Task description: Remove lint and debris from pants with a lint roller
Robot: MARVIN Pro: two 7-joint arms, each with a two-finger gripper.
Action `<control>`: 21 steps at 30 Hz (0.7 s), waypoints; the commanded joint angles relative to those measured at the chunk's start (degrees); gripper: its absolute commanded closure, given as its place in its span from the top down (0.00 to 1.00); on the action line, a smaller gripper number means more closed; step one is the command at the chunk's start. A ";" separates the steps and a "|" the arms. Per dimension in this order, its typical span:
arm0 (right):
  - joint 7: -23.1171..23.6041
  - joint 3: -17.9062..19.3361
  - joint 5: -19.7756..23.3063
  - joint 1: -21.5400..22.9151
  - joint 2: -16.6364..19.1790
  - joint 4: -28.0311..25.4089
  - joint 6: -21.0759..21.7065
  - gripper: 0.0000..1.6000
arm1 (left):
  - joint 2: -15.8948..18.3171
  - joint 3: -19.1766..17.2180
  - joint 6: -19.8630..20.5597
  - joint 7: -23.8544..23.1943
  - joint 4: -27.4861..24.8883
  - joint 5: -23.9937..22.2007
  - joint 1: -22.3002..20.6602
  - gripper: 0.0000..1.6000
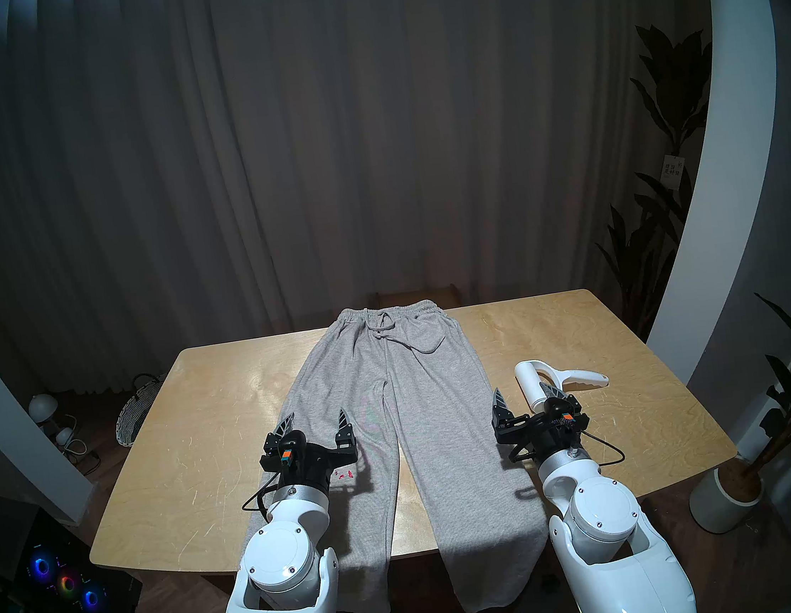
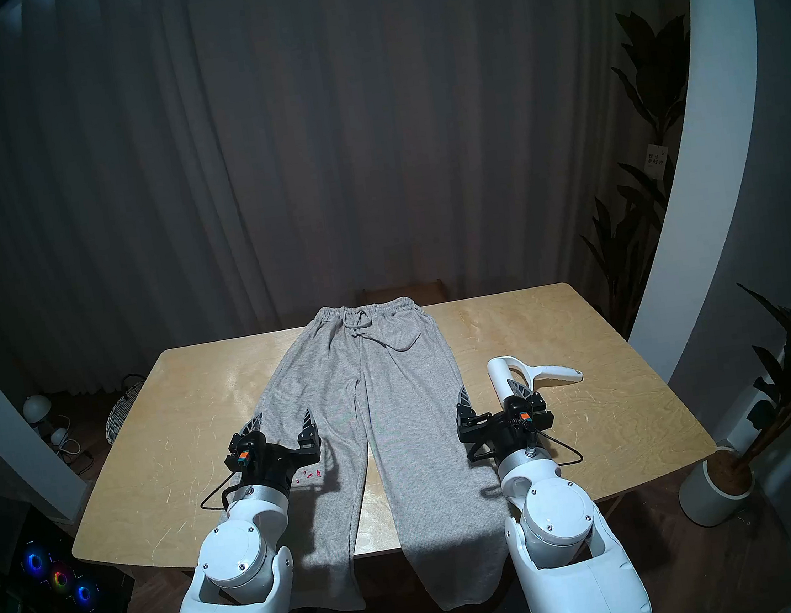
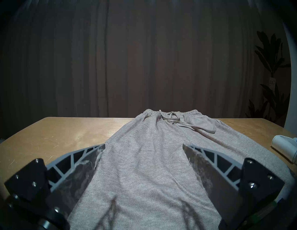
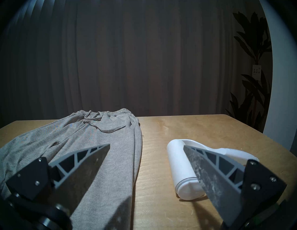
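Light grey sweatpants lie flat down the middle of the table, waistband at the far edge, leg ends hanging over the near edge. A few tiny red-pink flecks lie on the pants' left leg, just beside my left gripper's base. My left gripper hovers open and empty over that leg. The white lint roller lies on the table right of the pants, handle pointing right. My right gripper is open and empty just short of the roller's cylinder.
The wooden table has rounded corners. A striped basket and lamp stand on the floor at the left, a lit computer case at the near left, potted plants at the right. Dark curtains hang behind.
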 commanded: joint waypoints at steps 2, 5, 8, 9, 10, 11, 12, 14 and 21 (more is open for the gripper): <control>-0.92 1.11 6.64 -1.39 -1.18 -4.36 3.42 1.00 | 0.11 -0.46 0.48 2.91 -4.15 2.97 0.94 1.00; -3.89 1.12 7.77 -1.86 -1.27 -7.77 6.14 1.00 | 0.37 -1.77 1.00 3.70 -7.96 2.90 1.86 1.00; -5.77 1.54 8.28 -1.49 -1.42 -8.70 8.02 1.00 | 0.76 -2.34 1.17 3.44 -9.09 2.78 1.81 1.00; -6.32 1.83 9.02 -1.31 -1.58 -9.05 8.43 1.00 | 0.99 -2.53 1.91 3.52 -10.00 3.12 2.04 1.00; -6.91 2.17 9.77 -1.16 -1.71 -9.75 10.09 1.00 | 1.43 -2.63 2.75 3.21 -10.66 3.34 2.23 1.00; -8.29 3.27 11.64 -0.51 -2.14 -10.91 12.87 1.00 | 1.67 -2.87 4.09 2.76 -11.54 3.00 2.53 1.00; -8.29 3.27 11.64 -0.51 -2.14 -10.91 12.87 1.00 | 1.67 -2.87 4.09 2.76 -11.54 3.00 2.53 1.00; -7.83 4.80 14.53 0.17 -2.73 -11.61 15.27 1.00 | 1.79 -3.02 4.99 2.44 -11.73 2.70 2.57 1.00; -8.05 9.92 30.35 3.01 -3.72 -12.07 23.49 1.00 | 1.78 -3.52 7.39 1.12 -10.82 1.00 1.83 1.00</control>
